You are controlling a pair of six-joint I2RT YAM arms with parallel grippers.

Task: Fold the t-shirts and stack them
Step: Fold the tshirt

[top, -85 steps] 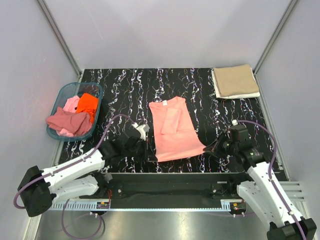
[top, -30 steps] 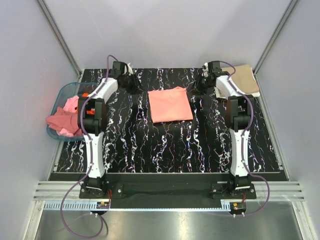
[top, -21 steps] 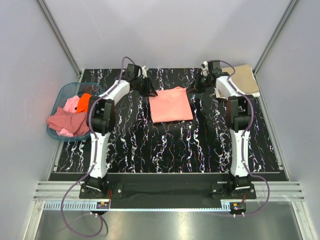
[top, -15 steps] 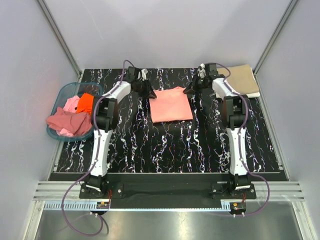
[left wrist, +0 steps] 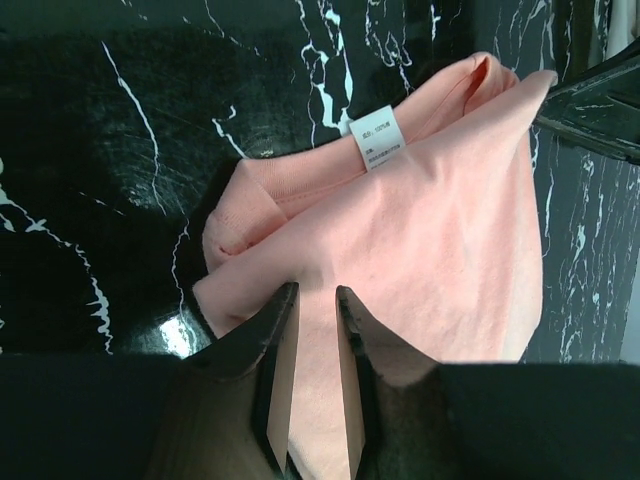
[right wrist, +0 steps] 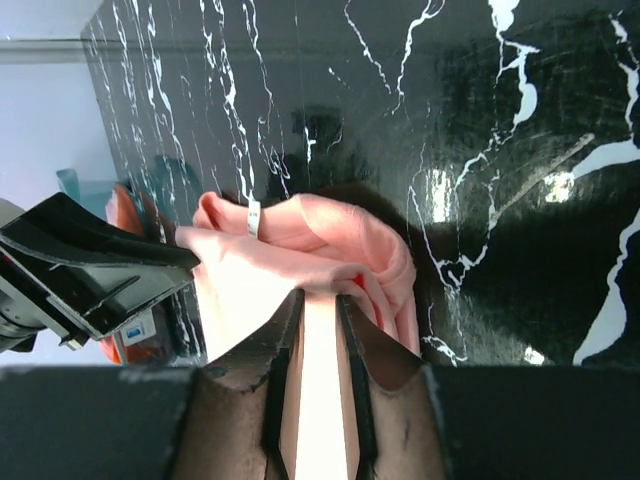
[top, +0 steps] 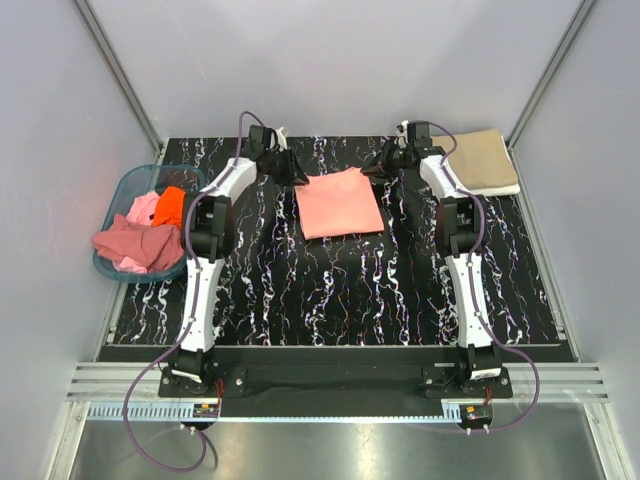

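- The salmon-pink t-shirt [top: 340,203] lies folded into a rough square on the black marbled tabletop [top: 330,290], toward the far edge and about midway between the left and right edges.
- Both arms reach straight out to the far edge, one at each far corner of that shirt.
- The left hand [left wrist: 312,300] has its two fingers drawn in close, with only a thin strip of pink cloth between them; it has let go of the far left corner.
- A small white label [left wrist: 376,138] shows in the bunched cloth just beyond the left hand.
- The right hand [right wrist: 320,302] is likewise nearly closed, just letting go of a fold of the same shirt at the far right corner.
- Between the two hands the far edge of the shirt is gathered and wrinkled; the near part lies flat.
- A tan t-shirt [top: 478,162] sits neatly folded in the far right corner, just beside the right arm.
- A teal basket [top: 122,190] at the left edge holds an orange t-shirt [top: 172,205], a light pink t-shirt [top: 143,208] and a dusty rose t-shirt [top: 130,245] that spills over its near rim.
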